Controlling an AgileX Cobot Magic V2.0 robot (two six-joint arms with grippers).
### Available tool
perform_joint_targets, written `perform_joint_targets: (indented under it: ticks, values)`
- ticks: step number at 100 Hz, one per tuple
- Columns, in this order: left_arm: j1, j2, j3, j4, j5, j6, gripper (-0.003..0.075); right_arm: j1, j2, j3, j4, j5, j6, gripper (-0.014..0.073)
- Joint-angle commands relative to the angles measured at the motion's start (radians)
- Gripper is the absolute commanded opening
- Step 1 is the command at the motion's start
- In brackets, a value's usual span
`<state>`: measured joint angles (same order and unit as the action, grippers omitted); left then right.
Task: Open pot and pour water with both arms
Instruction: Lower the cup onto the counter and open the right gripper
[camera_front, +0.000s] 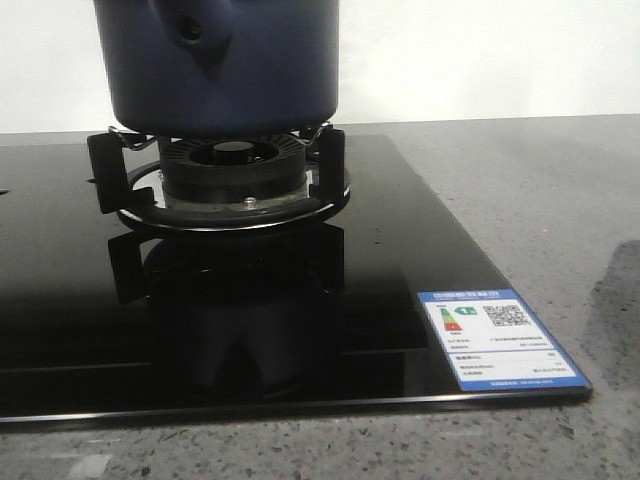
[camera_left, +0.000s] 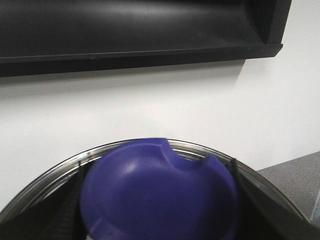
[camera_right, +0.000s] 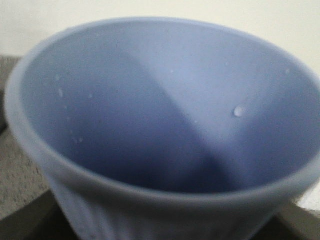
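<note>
The dark navy pot (camera_front: 230, 70) stands on the gas burner (camera_front: 235, 165), its handle stub (camera_front: 192, 30) towards the camera; its top is cut off by the front view. Neither gripper shows in that view. My left gripper (camera_left: 160, 222) is shut on the blue knob (camera_left: 160, 195) of a lid, whose steel rim (camera_left: 50, 175) curves behind it. Dark fingers (camera_left: 65, 215) flank the knob. I cannot tell whether the lid rests on the pot. My right gripper (camera_right: 160, 232) holds the pale blue cup (camera_right: 165, 125), which fills that view. Its inside shows only a few droplets.
The burner sits on a black glass cooktop (camera_front: 400, 300) with a blue label (camera_front: 498, 338) at its front right corner. Grey speckled counter (camera_front: 560, 200) surrounds it. A black range hood (camera_left: 140, 30) hangs on the white wall above.
</note>
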<state>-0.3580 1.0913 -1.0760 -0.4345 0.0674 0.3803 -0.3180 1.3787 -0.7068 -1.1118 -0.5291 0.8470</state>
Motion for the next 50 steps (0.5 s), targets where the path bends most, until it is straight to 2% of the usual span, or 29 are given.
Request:
perform_joint_targets:
  ticks: [1,19,50]
  values:
    - [0.003,-0.024,-0.041,-0.003,-0.1,-0.001,0.0398,-0.007,0.005,-0.024,0.023,-0.083,-0.07,0.0337]
    - [0.003,-0.024,-0.041,-0.003,-0.1,-0.001,0.0398,-0.007,0.074,-0.024,0.023,-0.143,-0.103,0.0337]
    - [0.003,-0.024,-0.041,-0.003,-0.1,-0.001,0.0398,-0.007,0.15,-0.024,0.023,-0.158,-0.131,0.0337]
